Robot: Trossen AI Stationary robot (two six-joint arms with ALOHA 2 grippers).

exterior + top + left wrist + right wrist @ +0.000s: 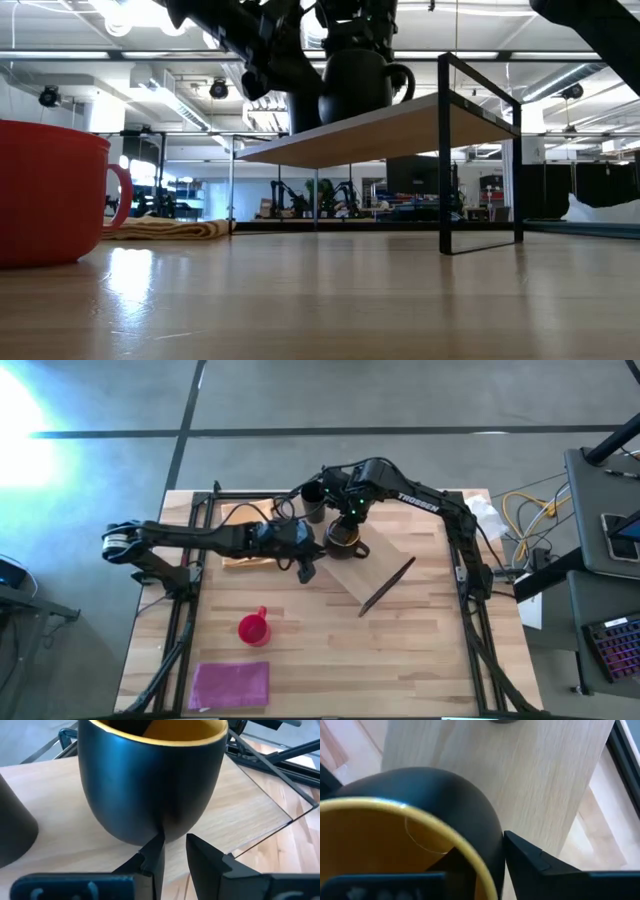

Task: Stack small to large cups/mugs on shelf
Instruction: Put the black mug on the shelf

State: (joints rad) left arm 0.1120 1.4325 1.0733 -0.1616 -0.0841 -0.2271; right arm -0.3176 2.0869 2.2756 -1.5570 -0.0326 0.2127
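Note:
The dark mug with a yellow inside (pixel 343 536) stands on the light-wood shelf board (pixel 385 565), and in the low view (pixel 355 85) its base meets the board. My right gripper (pixel 348 512) is opening on the mug from above. The narrow black cup (pixel 313 501) stands just behind the mug on the shelf. My left gripper (pixel 175 857), its fingers nearly together and holding nothing, is level just in front of the mug's lower wall (pixel 150 815). The red mug (pixel 253 628) stands on its base on the table at the near left. My right gripper is letting go of the mug's rim (pixel 470 855), with one finger inside the mug and the other finger (pixel 535 867) outside against the dark wall. The fingers come from above, pointing down. The mug is upright, its base on the shelf board. My left gripper's fingertip (pixel 156 845) is right at the mug's lower wall; whether it touches, I cannot tell.
An orange-tan cloth (pixel 245 560) lies under my left arm at the far left. A purple mat (pixel 230 685) lies at the near left edge. The shelf's dark metal end frame (pixel 480 150) stands at its near end. There is bare table on the near right.

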